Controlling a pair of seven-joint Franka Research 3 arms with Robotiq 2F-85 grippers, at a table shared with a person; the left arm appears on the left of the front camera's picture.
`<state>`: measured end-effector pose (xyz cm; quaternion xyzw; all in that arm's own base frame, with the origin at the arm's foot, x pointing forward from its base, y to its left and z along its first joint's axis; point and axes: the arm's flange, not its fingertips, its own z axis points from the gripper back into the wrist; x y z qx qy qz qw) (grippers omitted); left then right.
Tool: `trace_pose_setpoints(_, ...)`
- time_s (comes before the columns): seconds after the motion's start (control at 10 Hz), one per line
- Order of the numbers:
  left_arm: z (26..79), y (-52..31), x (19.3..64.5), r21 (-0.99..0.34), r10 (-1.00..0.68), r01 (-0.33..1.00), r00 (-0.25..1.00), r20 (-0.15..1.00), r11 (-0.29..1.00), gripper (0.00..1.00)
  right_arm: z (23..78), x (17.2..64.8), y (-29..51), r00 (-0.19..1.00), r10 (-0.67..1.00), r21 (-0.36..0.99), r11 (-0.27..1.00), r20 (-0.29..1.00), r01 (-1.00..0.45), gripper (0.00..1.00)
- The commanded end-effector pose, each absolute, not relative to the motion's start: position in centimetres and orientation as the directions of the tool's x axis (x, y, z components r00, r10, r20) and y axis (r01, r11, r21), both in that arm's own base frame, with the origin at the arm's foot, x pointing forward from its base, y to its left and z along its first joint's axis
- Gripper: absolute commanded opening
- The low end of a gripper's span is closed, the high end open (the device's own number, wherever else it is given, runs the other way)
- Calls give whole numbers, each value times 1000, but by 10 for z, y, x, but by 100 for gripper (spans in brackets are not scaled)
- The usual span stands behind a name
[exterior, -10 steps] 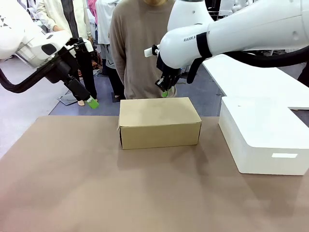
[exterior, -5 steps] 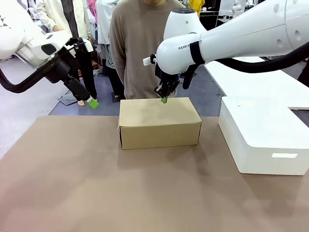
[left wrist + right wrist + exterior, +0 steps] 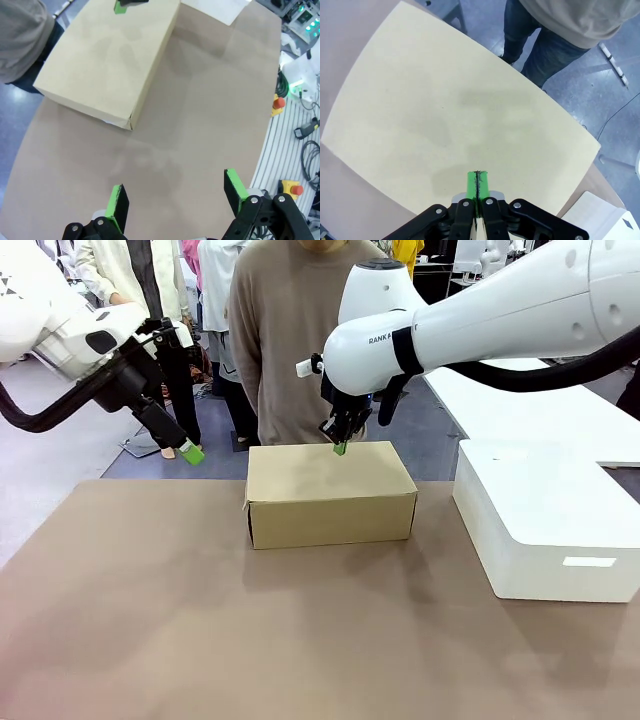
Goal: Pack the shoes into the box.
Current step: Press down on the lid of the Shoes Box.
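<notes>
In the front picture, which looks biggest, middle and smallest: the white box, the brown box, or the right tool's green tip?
1. white box, though it sits nearer the camera
2. brown box
3. right tool, its green tip

The closed lid is hiding the inside of the box point(image 3: 330, 492). Right of it, the picture's edge is cutting off the white box point(image 3: 555, 525).

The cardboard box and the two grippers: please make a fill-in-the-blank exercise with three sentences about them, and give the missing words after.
1. The lid of the cardboard box is ____.
2. The right gripper, with its fingers pressed together, is directly above the box's ____.
3. The left gripper has its jaws ____ and holds nothing.

Missing words: closed; lid; open
</notes>
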<state>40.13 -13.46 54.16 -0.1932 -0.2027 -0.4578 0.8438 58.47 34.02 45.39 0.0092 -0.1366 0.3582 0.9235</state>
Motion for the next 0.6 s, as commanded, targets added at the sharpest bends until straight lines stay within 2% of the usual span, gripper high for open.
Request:
trace_pose_setpoints(0.0, 544, -133, 403, -137, -698, 851, 499, 513, 508, 100, 441, 599, 349, 733, 635, -75, 766, 243, -639, 0)
trace_pose_setpoints(0.5, 544, -133, 403, -137, -698, 851, 499, 513, 508, 100, 413, 605, 358, 748, 639, -67, 766, 179, -639, 0)
